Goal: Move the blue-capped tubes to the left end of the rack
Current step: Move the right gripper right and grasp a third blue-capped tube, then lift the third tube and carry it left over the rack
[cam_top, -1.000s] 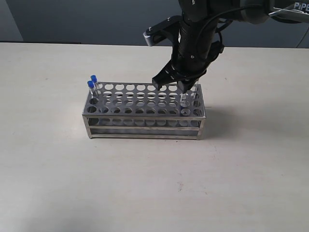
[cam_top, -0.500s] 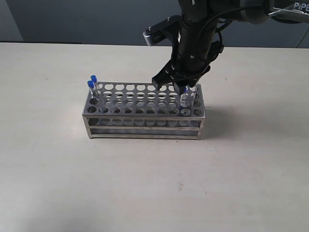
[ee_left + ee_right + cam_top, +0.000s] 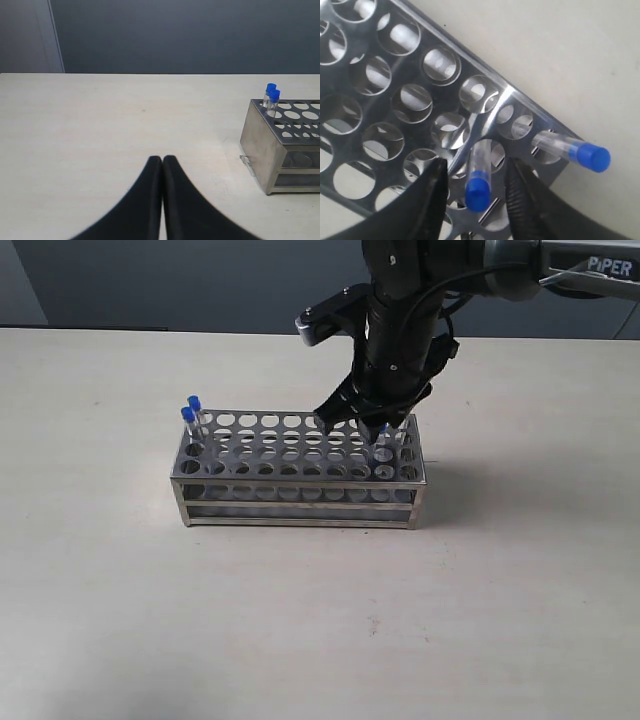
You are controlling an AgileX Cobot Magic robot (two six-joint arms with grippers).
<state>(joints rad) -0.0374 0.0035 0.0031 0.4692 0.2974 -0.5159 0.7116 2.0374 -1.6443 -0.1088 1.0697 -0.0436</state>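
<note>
Spread apart, my right hand (image 3: 477,172) hangs over the right end of the rack (image 3: 300,502), one finger on each side of a blue-capped tube (image 3: 479,187) standing in its hole, neither finger touching it. A second blue-capped tube (image 3: 572,149) stands in the corner hole just beside. Two more blue-capped tubes (image 3: 190,412) stand at the rack's left end. My left hand (image 3: 162,167) is pressed together on nothing, above the table (image 3: 100,125).

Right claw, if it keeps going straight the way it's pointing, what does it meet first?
Likely the blue-capped tube that the open right claw straddles, near the rack's end. It would slide deeper into the claw; the fingertips would then reach the rack's top plate, though depth is unclear.
</note>
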